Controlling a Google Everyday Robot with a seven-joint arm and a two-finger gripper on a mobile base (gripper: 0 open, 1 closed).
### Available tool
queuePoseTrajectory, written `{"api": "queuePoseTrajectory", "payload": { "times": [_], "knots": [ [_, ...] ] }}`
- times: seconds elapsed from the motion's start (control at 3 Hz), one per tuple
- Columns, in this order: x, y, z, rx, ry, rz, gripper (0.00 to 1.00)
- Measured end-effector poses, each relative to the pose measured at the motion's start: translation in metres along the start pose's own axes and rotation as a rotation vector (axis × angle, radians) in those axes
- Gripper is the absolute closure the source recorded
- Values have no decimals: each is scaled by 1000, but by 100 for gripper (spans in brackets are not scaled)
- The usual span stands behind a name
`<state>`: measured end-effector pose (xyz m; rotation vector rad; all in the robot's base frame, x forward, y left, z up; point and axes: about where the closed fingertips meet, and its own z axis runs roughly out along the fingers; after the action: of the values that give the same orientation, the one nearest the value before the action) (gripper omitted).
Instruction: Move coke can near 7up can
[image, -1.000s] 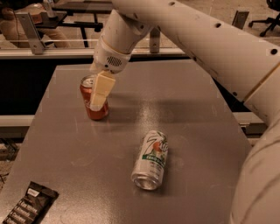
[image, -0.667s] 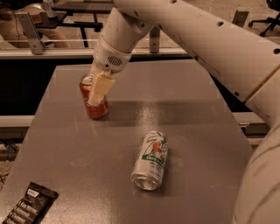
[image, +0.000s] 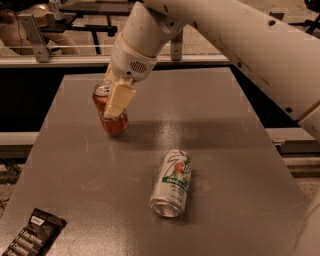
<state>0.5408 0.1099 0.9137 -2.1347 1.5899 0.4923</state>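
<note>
The gripper (image: 111, 104) is clamped on the coke can (image: 116, 125) at the far left of the table (image: 225, 125), one finger across its front. The can leans, so I'd say it's gripped for carrying. The 7up can (image: 171, 182) lies on its side mid-table, well apart. Nothing sits between them; a dark packet (image: 30, 237) lies at the near corner.
</note>
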Motion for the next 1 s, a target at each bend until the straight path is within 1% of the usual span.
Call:
{"api": "queuePoseTrajectory", "payload": {
  "times": [0.33,0.67,1.0],
  "knots": [
    [-3,19,-15,4,-20,-50,100],
    [0,45,-27,-6,-35,-91,100],
    [7,69,-30,-30,-44,-109,100]
  ]
}}
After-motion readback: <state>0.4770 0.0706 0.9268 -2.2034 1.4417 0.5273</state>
